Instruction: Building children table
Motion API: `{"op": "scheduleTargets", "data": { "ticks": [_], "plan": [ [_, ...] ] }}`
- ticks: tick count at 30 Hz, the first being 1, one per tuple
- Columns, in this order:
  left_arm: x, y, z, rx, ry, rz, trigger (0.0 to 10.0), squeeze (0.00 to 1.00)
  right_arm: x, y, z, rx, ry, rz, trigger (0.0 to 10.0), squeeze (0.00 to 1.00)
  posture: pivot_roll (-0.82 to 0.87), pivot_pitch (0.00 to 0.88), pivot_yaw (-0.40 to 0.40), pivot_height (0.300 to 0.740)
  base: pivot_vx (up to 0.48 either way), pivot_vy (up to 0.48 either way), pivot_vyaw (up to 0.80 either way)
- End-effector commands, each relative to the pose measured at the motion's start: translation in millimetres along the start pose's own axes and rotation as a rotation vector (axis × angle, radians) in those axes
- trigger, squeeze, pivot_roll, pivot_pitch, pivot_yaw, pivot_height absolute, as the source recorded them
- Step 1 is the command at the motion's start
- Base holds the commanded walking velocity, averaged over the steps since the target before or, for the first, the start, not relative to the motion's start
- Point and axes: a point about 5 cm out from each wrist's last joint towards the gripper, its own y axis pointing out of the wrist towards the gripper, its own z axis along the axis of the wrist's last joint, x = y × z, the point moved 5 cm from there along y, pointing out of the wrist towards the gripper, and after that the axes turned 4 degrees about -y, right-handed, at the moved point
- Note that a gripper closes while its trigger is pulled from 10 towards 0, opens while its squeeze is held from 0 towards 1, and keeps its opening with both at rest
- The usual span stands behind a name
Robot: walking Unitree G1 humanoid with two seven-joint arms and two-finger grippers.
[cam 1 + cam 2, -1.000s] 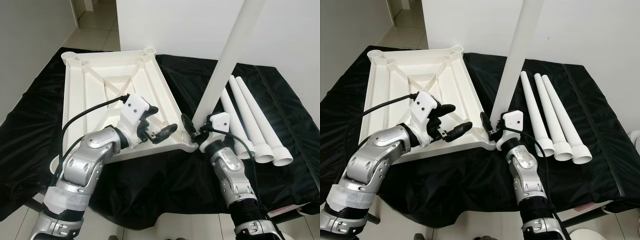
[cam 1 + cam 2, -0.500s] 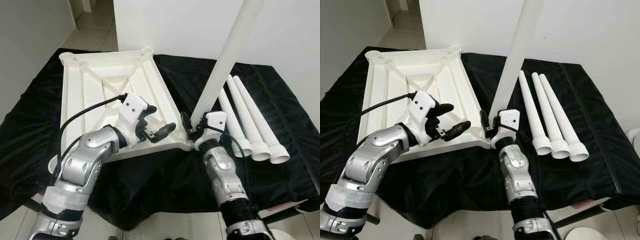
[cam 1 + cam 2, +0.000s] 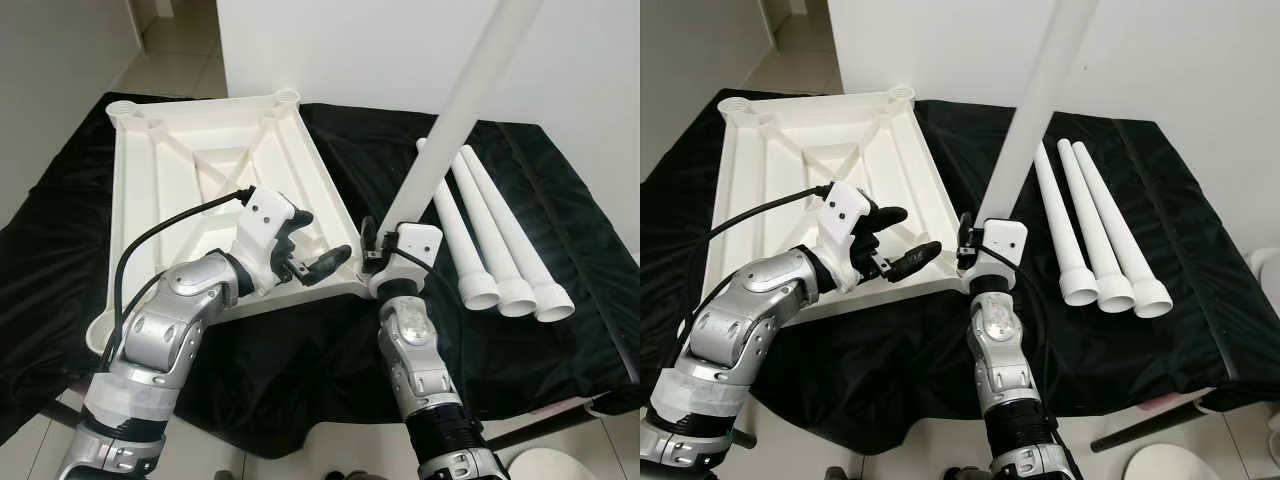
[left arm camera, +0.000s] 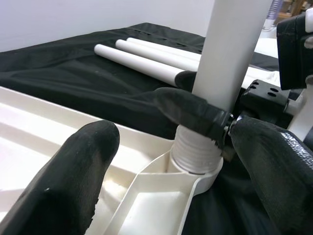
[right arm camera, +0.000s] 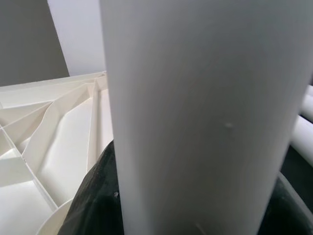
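Observation:
The white table top (image 3: 170, 180) lies upside down on a black cloth. A long white table leg (image 3: 455, 120) stands leaning in the socket at its near right corner, threaded end (image 4: 195, 155) seated in the socket. My right gripper (image 3: 380, 240) is shut on the leg just above the socket; the leg (image 5: 195, 112) stands close in the right wrist view, with a black finger (image 5: 93, 196) beside it. My left gripper (image 3: 322, 238) is open over the near rim, its fingers (image 4: 73, 166) either side of that corner.
Three more white legs (image 3: 485, 235) lie side by side on the black cloth (image 3: 570, 180) to the right. A white wall stands behind the table. Tiled floor (image 3: 180, 60) shows at the far left. The cloth's front edge hangs near my arms.
The camera has shifted. My right forearm has swung left, and the held leg now leans more to the right at its top. My left gripper stays open at the rim.

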Motion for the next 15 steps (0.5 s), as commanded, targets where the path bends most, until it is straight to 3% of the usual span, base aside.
{"op": "scheduleTargets", "data": {
  "ticks": [1,5,7,15],
  "plan": [
    [-6.5,0.6,1.2,0.001,0.002,0.051,10.0,0.00,-0.3,-4.5,-16.1,-0.070,-0.024,0.003,10.0,0.00,0.02,0.116,-0.027,0.740,0.000,0.000,0.00],
    [-7.0,1.0,1.6,0.003,-0.001,0.054,10.0,0.00,1.4,-4.1,-17.7,-0.081,-0.032,-0.014,10.0,0.00,0.02,0.115,-0.029,0.740,0.000,0.000,0.00],
    [-8.4,0.7,2.0,0.006,0.000,0.062,10.0,0.00,-2.5,-3.5,-16.8,-0.071,-0.089,0.015,10.0,0.00,0.02,0.114,-0.031,0.740,0.000,0.000,0.00],
    [-10.3,-0.2,2.5,0.008,0.001,0.072,10.0,0.00,-5.3,-6.7,-17.5,-0.041,-0.150,0.084,10.0,0.00,0.01,0.116,-0.034,0.740,0.000,0.000,0.00]
  ]
}}
